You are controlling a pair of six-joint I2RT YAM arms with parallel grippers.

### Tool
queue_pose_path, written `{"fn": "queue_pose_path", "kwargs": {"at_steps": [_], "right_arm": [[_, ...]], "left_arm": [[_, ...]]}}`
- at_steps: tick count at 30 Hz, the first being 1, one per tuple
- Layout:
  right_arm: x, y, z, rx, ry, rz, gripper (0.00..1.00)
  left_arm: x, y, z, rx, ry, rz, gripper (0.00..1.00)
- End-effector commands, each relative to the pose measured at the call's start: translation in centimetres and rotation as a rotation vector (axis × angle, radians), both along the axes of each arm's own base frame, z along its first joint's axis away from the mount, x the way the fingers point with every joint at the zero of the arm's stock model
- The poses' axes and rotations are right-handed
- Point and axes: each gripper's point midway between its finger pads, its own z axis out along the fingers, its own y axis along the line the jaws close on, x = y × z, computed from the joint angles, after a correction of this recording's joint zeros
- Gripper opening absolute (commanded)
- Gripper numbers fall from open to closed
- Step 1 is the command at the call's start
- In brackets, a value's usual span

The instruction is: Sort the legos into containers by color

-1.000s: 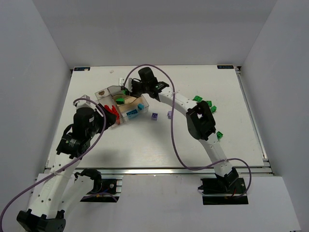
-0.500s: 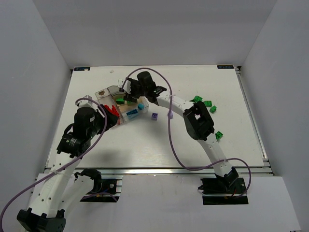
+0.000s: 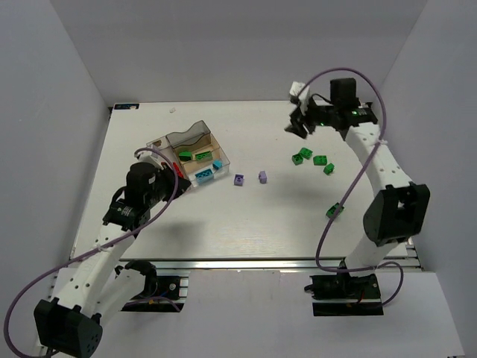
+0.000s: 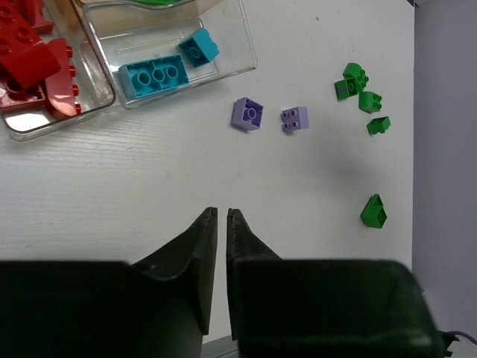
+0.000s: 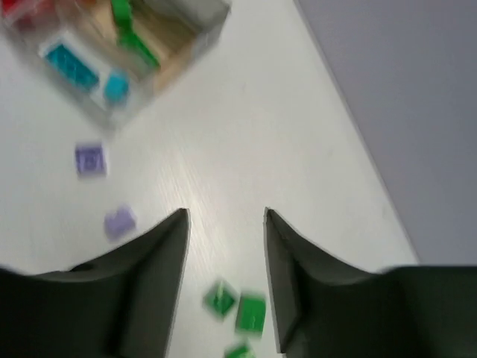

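Two pale purple legos, clear divided box

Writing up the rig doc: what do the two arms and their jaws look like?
They match: the left arm and right arm have white link shells with black joint housings, each on a black base plate. A purple cable loops loosely along each arm. The jaws are black, a tapered pair narrowing towards the tips, as seen in both wrist views. No readable markings show.
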Motion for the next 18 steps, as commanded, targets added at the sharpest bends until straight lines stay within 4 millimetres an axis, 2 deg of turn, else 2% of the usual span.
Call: {"fn": "queue_pose_path", "kwargs": {"at_steps": [1,2,3,4,5,6,7,8,9,11,13,18], "right_arm": [[-10.4,-4.4,-8.1,-0.272,0.165,0.277,0.6],[-11.4,-5.9,-9.3,-0.35,0.09,0.347,0.63],[-13.0,-8.7,-11.7,-0.371,0.15,0.33,0.68],[-14.1,-9.7,-11.4,-0.388,0.113,0.348,0.7],[-14.7,-11.6,-12.3,-0.437,0.115,0.355,0.7],[-16.9,-13.0,-13.6,-0.485,0.127,0.445,0.73],[-18.0,-14.3,-14.4,-0.547,0.144,0.484,0.76],[-18.7,-15.4,-15.1,-0.574,0.164,0.497,0.8],[-19.9,-16.3,-16.5,-0.605,0.189,0.532,0.89],[-20.8,-18.8,-18.2,-0.683,0.222,0.552,0.89],[-20.6,-20.0,-19.7,-0.713,0.205,0.531,0.89],[-20.4,-21.4,-21.2,-0.755,0.168,0.566,0.89]], "left_arm": [[0.8,-1.6,0.5,-0.048,-0.052,-0.07,0.23],[1.0,-1.8,0.6,-0.054,-0.061,-0.074,0.26],[1.2,-1.9,0.2,-0.055,-0.053,-0.076,0.33],[1.2,-2.4,-0.2,-0.055,-0.043,-0.094,0.36],[1.3,-2.4,-0.4,-0.051,-0.039,-0.097,0.4],[1.3,-2.5,-0.5,-0.049,-0.033,-0.1,0.45],[1.5,-2.5,-0.7,-0.047,-0.031,-0.103,0.47],[1.5,-2.6,-0.8,-0.048,-0.027,-0.104,0.49],[1.6,-2.6,-0.8,-0.047,-0.029,-0.106,0.51],[1.7,-2.7,-0.9,-0.049,-0.027,-0.103,0.52],[1.8,-2.7,-1.1,-0.051,-0.022,-0.103,0.53],[1.6,-2.4,-1.1,-0.054,-0.021,-0.085,0.55]]}}
